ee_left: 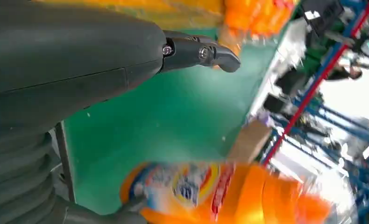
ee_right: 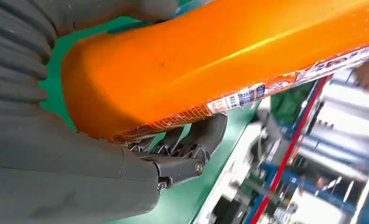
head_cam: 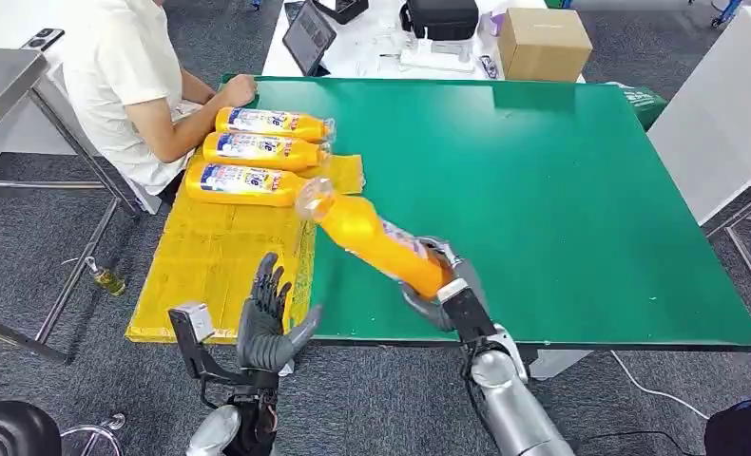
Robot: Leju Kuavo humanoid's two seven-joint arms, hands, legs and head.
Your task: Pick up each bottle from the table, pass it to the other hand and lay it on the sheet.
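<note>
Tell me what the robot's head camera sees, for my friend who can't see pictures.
The robot's right hand holds an orange bottle tilted above a green table, while its open left hand waits nearby. Three more bottles lie on a yellow sheet beside a seated person.

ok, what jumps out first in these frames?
The right hand grips an orange bottle by its base, held tilted above the green table. The left hand is spread near the yellow sheet, where three bottles lie beside a seated person.
</note>
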